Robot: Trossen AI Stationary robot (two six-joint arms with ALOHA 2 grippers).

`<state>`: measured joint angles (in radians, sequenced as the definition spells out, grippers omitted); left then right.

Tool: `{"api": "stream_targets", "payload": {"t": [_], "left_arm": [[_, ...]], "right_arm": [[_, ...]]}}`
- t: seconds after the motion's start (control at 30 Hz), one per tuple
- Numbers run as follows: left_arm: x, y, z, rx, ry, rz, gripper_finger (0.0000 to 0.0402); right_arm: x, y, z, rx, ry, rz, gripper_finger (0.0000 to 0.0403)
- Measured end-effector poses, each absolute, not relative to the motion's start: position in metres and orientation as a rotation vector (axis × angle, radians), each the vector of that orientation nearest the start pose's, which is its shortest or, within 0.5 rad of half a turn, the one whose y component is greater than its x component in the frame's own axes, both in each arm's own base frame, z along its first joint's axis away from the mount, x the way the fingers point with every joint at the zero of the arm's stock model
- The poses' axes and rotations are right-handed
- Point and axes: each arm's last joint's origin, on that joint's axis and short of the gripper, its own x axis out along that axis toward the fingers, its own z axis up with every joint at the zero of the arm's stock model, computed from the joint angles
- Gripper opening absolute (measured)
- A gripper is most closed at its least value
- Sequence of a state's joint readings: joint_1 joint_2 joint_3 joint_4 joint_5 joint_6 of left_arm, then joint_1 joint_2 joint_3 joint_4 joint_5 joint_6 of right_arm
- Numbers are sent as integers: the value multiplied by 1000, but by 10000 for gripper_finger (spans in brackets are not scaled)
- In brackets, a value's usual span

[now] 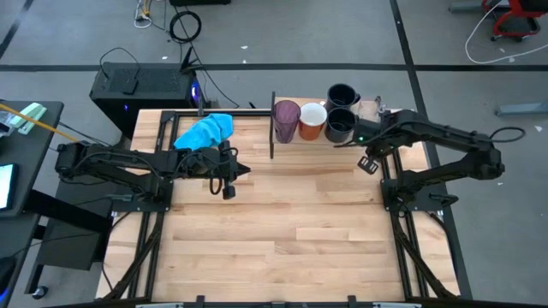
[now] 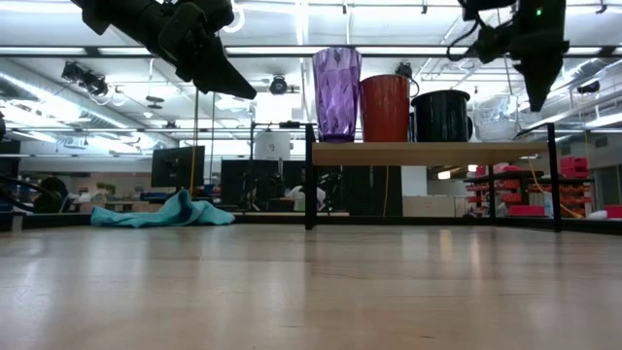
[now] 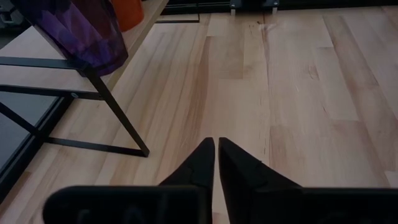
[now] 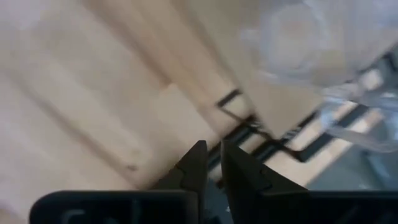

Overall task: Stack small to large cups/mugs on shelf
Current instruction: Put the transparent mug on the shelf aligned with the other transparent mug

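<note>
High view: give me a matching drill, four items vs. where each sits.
Items:
1. purple tumbler
2. orange mug
3. blue cloth
4. left gripper

Places:
A. on the table, outside the shelf's left upright
B. second from the shelf's left end
C. over the table, shut, holding nothing
D. leftmost on the shelf

Pairs: 1-D, 2-B, 3-A, 4-C

Left gripper (image 3: 216, 163) hovering over plank table (image 3: 298, 93), fingers nearly touching, empty. Purple tumbler (image 3: 78, 31) sitting on the wooden shelf (image 3: 37, 59), something orange (image 3: 127, 12) showing just behind it. Shelf's dark leg (image 3: 121, 118) slanting down to table.
</note>
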<state>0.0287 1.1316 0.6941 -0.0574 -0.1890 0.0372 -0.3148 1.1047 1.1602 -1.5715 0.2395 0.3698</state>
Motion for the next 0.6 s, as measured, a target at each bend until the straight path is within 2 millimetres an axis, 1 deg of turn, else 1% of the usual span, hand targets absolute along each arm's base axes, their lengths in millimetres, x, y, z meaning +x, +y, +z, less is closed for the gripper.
{"api": "stream_targets", "payload": {"t": [0.1, 0.17, 0.3, 0.47, 0.6], "left_arm": [[239, 12, 247, 76, 498, 204, 26], [239, 12, 247, 76, 498, 204, 25], [239, 12, 247, 76, 498, 205, 29], [239, 12, 247, 75, 499, 204, 36], [239, 12, 247, 75, 499, 204, 34]], "right_arm": [[136, -56, 311, 300, 1450, -791, 47], [135, -58, 311, 283, 1449, -816, 41], [132, -60, 319, 272, 1403, -857, 27], [125, -63, 322, 299, 1381, -890, 9], [122, -68, 323, 287, 1364, -972, 4]]}}
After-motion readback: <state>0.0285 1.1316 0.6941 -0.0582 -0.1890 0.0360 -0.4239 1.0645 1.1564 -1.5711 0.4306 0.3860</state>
